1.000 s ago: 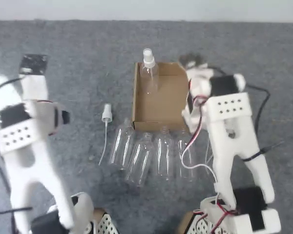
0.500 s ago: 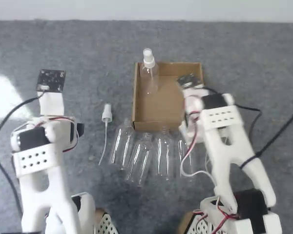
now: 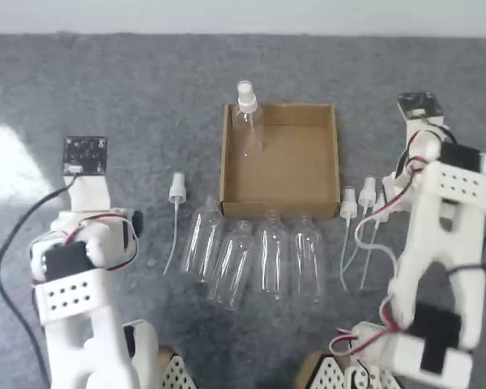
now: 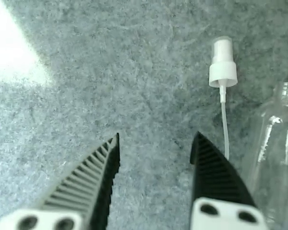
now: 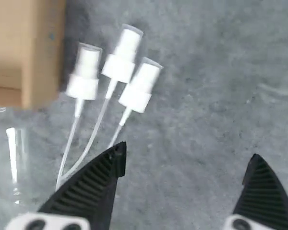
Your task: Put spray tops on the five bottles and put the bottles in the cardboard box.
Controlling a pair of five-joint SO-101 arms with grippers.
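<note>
While my left gripper (image 4: pixel 157 139) and right gripper (image 5: pixel 187 152) are hanging spread open above grey speckled carpet (image 3: pixel 130 81), one capped clear plastic bottle (image 3: pixel 248 130) is sitting in the brown cardboard box (image 3: pixel 336 154), four uncapped bottles (image 3: pixel 263 259) lying just outside.

place: robotics test bench | cues: grey felt mat (image 3: pixel 146 81), exposed wiring (image 3: pixel 407 166), pale wall (image 3: pixel 227 14)

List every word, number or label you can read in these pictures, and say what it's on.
No readable text anywhere.
Cardboard box: plain, no print.
Bottles and spray tops: clear and white, no labels.
Small dark circuit board: any print is too small to read.
</note>
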